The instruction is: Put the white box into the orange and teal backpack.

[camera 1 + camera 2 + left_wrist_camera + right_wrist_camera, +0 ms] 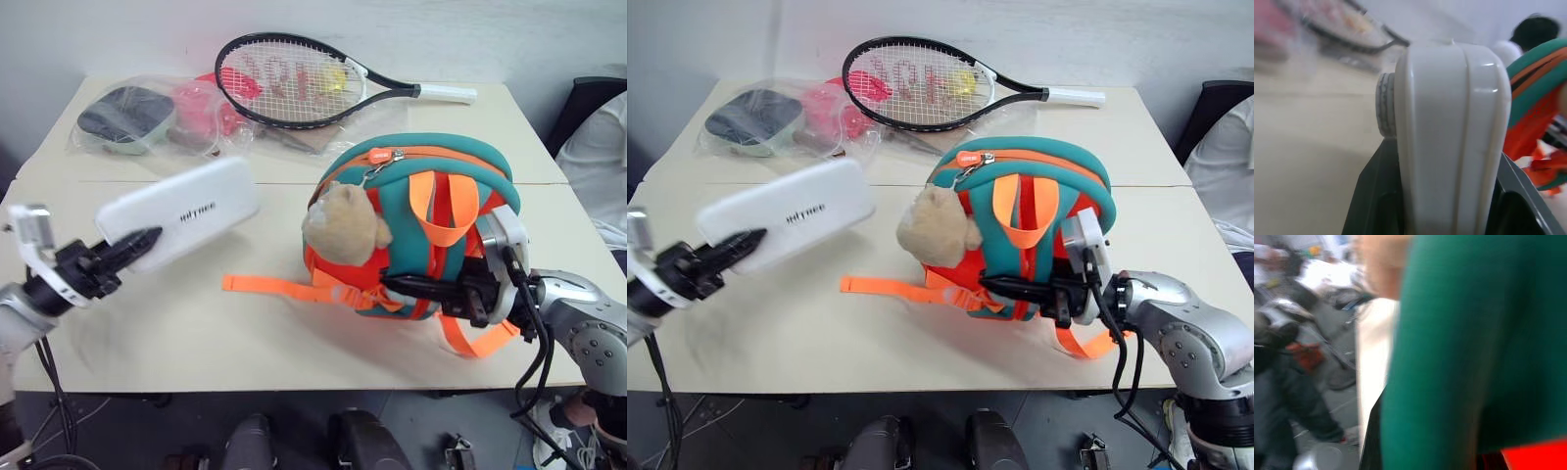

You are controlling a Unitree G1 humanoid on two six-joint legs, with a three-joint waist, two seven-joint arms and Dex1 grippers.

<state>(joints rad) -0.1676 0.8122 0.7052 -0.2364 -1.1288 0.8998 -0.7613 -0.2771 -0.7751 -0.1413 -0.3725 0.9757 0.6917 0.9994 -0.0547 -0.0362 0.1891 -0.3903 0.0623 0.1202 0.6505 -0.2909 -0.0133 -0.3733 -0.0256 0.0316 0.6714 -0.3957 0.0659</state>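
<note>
At lower left of the head view, our left gripper clamps one end of the white box, which hangs tilted in the air above the table, well apart from the bag. At lower right, our right gripper reaches level into the front of the orange and teal backpack; its black fingers lie closed together among the orange straps, though we cannot tell whether they pinch any fabric. The backpack sits at centre right, its plush bear facing us and its top zipper apparently open. We judge the lift done; inserting the box remains. Dark lettering on the box top is too small to read with confidence. A racket and a clear bag lie at the upper left.
</note>
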